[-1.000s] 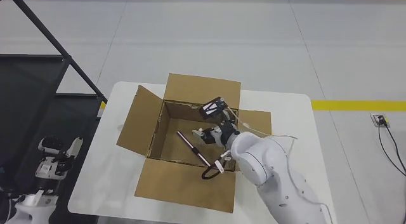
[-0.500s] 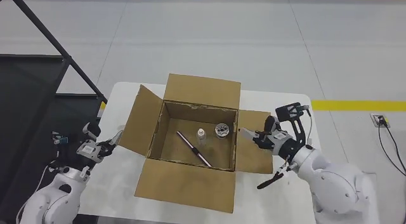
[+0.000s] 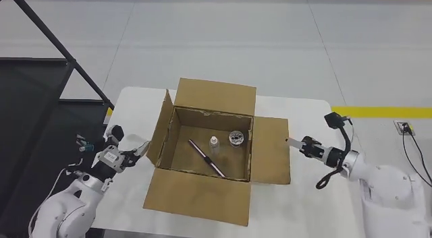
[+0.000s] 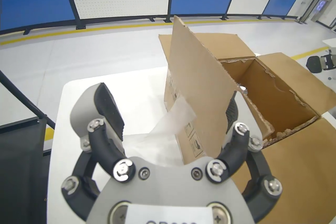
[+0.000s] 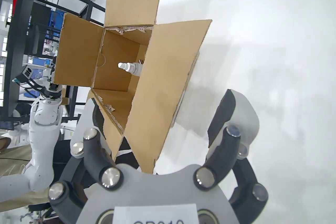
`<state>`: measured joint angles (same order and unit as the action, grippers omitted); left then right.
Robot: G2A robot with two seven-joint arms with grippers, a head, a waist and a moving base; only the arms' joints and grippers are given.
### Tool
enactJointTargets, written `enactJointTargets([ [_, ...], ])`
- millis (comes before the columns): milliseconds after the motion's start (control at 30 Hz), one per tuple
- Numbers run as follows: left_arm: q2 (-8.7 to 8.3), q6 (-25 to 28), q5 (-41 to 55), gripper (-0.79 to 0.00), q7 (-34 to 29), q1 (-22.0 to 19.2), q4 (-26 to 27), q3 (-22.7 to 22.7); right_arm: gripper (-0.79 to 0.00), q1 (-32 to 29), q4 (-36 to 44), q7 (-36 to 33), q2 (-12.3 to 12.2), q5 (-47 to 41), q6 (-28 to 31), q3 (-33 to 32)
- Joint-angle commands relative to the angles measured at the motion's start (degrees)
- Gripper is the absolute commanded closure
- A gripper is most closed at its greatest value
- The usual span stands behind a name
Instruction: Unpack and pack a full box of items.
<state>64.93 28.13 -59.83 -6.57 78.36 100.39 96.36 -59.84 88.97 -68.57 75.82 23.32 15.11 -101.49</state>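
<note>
The cardboard box sits open in the middle of the table. Its left flap stands nearly upright and its right flap is folded outward. Down inside the box lie a thin rod, a small white bottle and a round item.

My left arm comes up from the table's near left corner, with the forearm angled toward the box. My left end effector hangs just beside the left flap with its fingers spread wide. In the left wrist view, the flap's near free corner lies beyond the right-hand finger, and that finger is in front of the cardboard. I cannot tell whether it touches.

My right arm reaches in low over the table's right edge, with the wrist pointing at the box. My right end effector is likewise spread apart and holds nothing. In the right wrist view, the outer edge of the right flap lies between its fingers, and the bottle shows beyond it.
</note>
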Motion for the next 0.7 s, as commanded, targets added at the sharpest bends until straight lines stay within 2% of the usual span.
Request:
enactJointTargets([
  [0,0.04,-0.39,-1.33,-0.785,-0.45,-0.73,-0.77,-1.41,-0.785,2.06,-4.64,-2.00,-0.30,-2.75,2.45,0.69],
  [133,0.08,-0.73,-3.52,-0.785,-1.17,-2.13,-2.11,-3.72,-0.785,7.29,-12.66,-5.39,-0.92,-5.82,5.91,2.88],
  [300,0.15,-1.47,-6.07,-0.785,-0.82,-2.97,-3.04,-5.91,-0.785,11.60,-17.37,-7.49,-1.45,-9.09,9.18,5.64],
  [467,0.23,-2.47,-7.56,-0.785,0.00,-3.20,-3.66,-7.41,-0.785,13.26,-18.31,-9.52,-2.05,-14.16,11.09,7.04],
  [667,0.30,-3.76,-8.70,-0.785,0.08,-3.40,-4.61,-8.63,-0.785,13.20,-15.14,-10.21,-3.10,-21.78,10.40,10.59],
])
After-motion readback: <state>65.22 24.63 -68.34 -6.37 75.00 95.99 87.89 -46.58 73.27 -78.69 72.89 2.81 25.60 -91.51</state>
